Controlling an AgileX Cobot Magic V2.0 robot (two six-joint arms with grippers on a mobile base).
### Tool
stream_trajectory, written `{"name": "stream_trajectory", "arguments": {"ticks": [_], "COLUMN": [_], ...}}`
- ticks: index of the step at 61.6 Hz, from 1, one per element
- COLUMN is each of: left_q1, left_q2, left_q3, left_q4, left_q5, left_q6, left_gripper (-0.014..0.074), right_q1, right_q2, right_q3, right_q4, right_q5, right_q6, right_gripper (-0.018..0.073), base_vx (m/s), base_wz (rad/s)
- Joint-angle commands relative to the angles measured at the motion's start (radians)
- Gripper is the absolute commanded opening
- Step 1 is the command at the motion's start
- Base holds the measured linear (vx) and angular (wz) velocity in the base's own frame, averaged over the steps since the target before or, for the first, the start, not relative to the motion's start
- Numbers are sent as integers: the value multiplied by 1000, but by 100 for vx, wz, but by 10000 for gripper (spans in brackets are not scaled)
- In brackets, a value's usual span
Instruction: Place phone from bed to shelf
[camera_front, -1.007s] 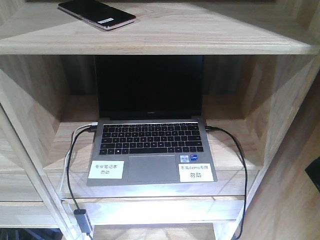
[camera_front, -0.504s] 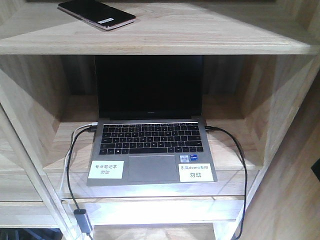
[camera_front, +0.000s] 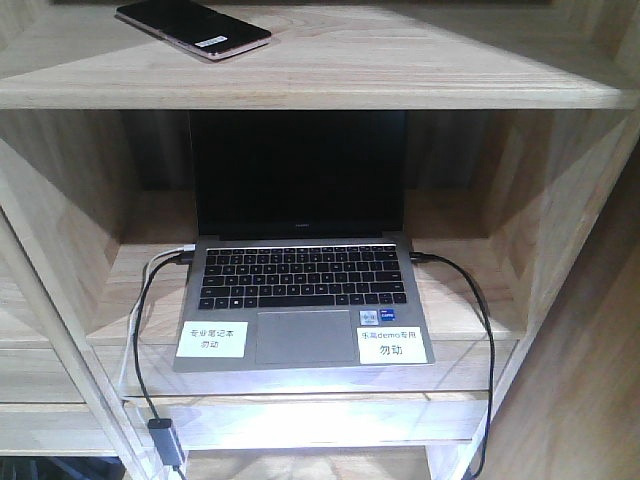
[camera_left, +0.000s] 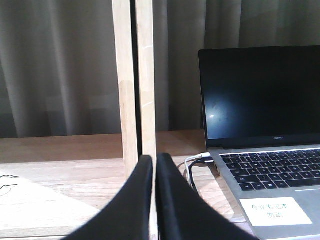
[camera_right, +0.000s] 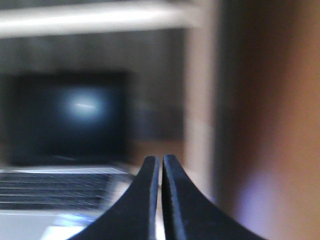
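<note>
The phone, a glossy black slab with a pinkish rim and a small white sticker, lies flat at the far left of the top plank of the light wooden shelf. No gripper appears in the front view. In the left wrist view my left gripper is shut with nothing between its fingers, low in front of a shelf upright. The blurred right wrist view has my right gripper shut and empty too, beside the shelf's right wall. The bed is out of view.
An open grey laptop with a black screen fills the cubby under the phone's plank. Cables run from its left side and right side over the plank's front edge, with an adapter hanging low. Curtains hang behind the shelf.
A dark piece of my right arm at the right edge of the front view has slid out of the frame. The phone and laptop have not moved.
</note>
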Motion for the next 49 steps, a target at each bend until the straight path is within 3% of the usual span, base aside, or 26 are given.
{"name": "stream_trajectory", "arguments": {"ticks": [1,23,30,49], "left_q1": [2,2,2,2], "left_q2": [-8,-8,-8,-7], "left_q3": [-24,-24,-24,-24], "left_q4": [-11,-11,-11,-11], "left_q5": [-75,-75,-75,-75], "left_q6": [-9,-9,-9,-9], "left_gripper": [1,1,1,1], "right_q1": [-48,-62,-62,-62], "right_q2": [-21,-163,-219,-234], "right_q3": [28,261,258,258], "right_q4": [3,-10,-17,-17], "right_q5": [-100,-213,-147,-142], "right_q6": [-12,-12,-48,-63], "right_gripper": [-5,-5,-5,-5], "base_vx": [0,0,0,0], "base_wz": [0,0,0,0]}}
